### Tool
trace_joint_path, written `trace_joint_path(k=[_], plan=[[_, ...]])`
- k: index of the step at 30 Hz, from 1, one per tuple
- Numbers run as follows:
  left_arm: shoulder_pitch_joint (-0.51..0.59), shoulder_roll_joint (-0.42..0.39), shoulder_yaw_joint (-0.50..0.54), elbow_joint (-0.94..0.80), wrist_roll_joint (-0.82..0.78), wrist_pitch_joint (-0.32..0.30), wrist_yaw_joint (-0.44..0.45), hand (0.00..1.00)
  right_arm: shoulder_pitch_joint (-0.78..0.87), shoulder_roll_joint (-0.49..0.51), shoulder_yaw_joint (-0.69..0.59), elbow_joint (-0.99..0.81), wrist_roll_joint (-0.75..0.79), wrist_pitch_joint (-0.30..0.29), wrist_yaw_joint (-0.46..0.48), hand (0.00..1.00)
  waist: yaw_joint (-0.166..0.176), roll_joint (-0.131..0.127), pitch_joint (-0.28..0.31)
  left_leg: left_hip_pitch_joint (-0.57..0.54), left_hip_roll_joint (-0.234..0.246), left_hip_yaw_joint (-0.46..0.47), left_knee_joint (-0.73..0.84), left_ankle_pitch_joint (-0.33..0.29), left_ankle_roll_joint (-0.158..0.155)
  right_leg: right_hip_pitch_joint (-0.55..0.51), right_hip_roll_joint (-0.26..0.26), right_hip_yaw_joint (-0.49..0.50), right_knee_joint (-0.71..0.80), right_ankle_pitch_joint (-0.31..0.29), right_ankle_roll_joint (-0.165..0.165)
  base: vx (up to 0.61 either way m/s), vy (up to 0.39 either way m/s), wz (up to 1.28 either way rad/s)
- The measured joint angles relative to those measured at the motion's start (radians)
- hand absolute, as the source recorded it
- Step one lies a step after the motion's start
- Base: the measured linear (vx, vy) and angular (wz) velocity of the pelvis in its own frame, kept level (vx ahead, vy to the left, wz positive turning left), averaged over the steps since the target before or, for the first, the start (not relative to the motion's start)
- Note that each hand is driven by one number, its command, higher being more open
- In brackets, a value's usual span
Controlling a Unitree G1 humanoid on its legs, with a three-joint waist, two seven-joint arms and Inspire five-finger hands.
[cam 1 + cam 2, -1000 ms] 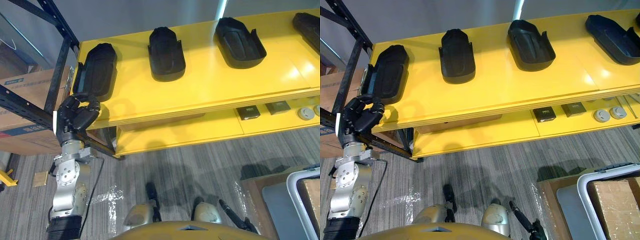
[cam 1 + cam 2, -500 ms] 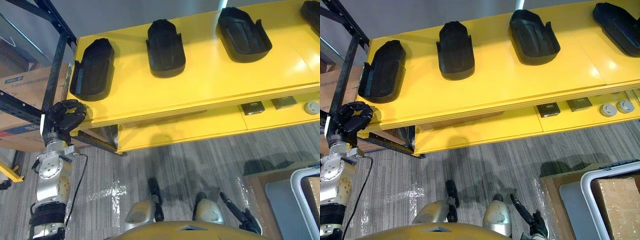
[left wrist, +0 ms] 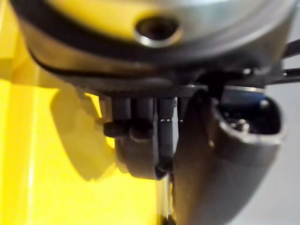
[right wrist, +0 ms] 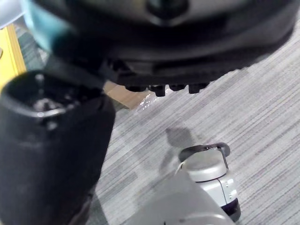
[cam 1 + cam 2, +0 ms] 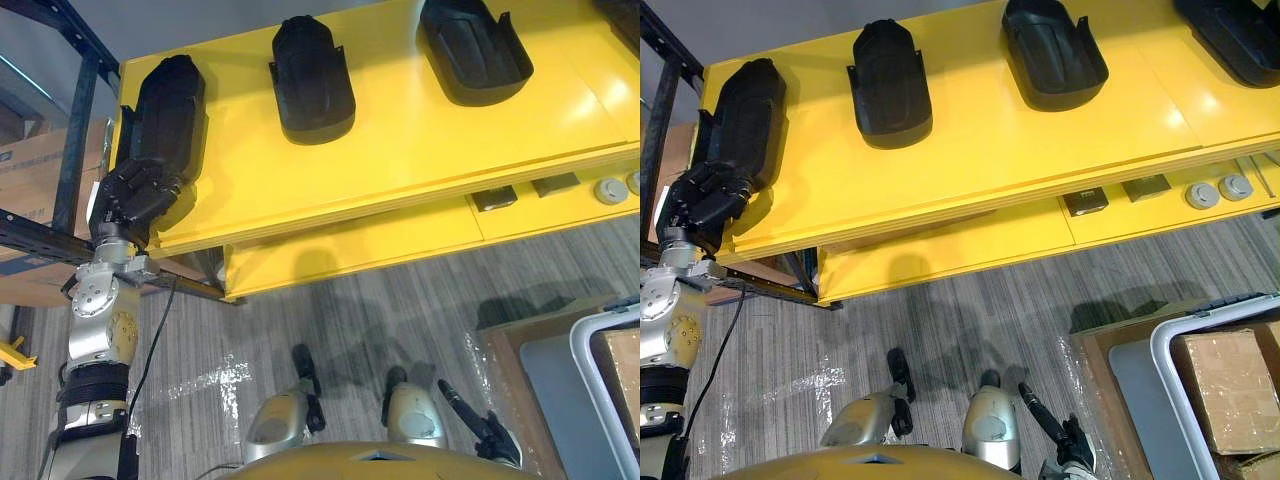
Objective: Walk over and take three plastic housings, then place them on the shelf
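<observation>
Upper yellow shelf (image 5: 400, 150) carries a row of black plastic housings, all lying lengthwise front to back and well apart from one another: leftmost housing (image 5: 170, 100) near the shelf's left end, second housing (image 5: 310, 80) to its right, third housing (image 5: 472, 48) further right, and part of a fourth housing (image 5: 1232, 25) at the right edge of the right eye view. Left arm rises straight up from the lower left, silver forearm nearly vertical, wrist bent so the left hand (image 5: 130, 205) leans in toward the shelf's front left corner. From the head views the hand overlaps the near end of the leftmost housing; contact cannot be confirmed from there. Fingers (image 3: 140, 122) are curled down in a tight row, seen against bare yellow board in the left wrist view, thumb (image 3: 234, 150) standing off to the side; nothing sits in the hand that I can make out. Right hand (image 4: 51, 154) hangs low over grey striped carpet floor (image 4: 253, 103); it is wide open. Black rack frame (image 5: 75, 110) stands just left of the shelf, with a cardboard box (image 5: 30, 185) behind it. Lower yellow shelf (image 5: 350, 250) holds small dark square parts (image 5: 490, 198) and round grey parts (image 5: 610, 190). A brown carton (image 5: 1225, 375) sits inside a white-rimmed bin (image 5: 1160, 370) on the floor at lower right.
</observation>
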State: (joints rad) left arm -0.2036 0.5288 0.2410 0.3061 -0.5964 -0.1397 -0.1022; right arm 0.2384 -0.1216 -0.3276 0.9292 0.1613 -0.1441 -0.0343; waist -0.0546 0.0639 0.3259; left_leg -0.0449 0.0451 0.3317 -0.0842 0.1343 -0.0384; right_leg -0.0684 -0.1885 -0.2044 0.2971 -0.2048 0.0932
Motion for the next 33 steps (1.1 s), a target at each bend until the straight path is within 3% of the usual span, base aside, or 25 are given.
trace_joint_path(k=[17, 24, 33], plan=[[0.011, -0.001, -0.033, -0.043, -0.034, 0.017, -0.046, 0.00, -0.020, 0.001, -0.030, 0.017, 0.000, -0.002, 0.002, 1.00, -0.003, -0.001, 0.001, 0.001, 0.001, 0.002, 0.000, 0.000, 0.000, 0.001, -0.001, 0.000, 0.001, 0.000, 0.000, 0.00, 0.000, 0.00], [-0.009, -0.002, -0.040, -0.038, -0.035, 0.017, -0.012, 0.00, -0.020, 0.001, -0.034, 0.018, 0.000, -0.002, 0.004, 1.00, -0.006, -0.006, 0.004, 0.002, 0.002, 0.005, 0.000, 0.000, 0.000, 0.000, -0.001, 0.003, 0.001, 0.000, 0.000, 0.00, 0.000, 0.00], [-0.132, -0.001, -0.039, 0.077, -0.035, 0.007, 0.061, 0.00, -0.020, 0.001, -0.033, 0.018, 0.001, -0.001, 0.005, 1.00, -0.008, -0.026, 0.016, 0.013, 0.003, 0.020, 0.000, -0.001, 0.000, 0.000, 0.000, 0.019, 0.002, 0.001, 0.000, 0.00, 0.000, -0.04]])
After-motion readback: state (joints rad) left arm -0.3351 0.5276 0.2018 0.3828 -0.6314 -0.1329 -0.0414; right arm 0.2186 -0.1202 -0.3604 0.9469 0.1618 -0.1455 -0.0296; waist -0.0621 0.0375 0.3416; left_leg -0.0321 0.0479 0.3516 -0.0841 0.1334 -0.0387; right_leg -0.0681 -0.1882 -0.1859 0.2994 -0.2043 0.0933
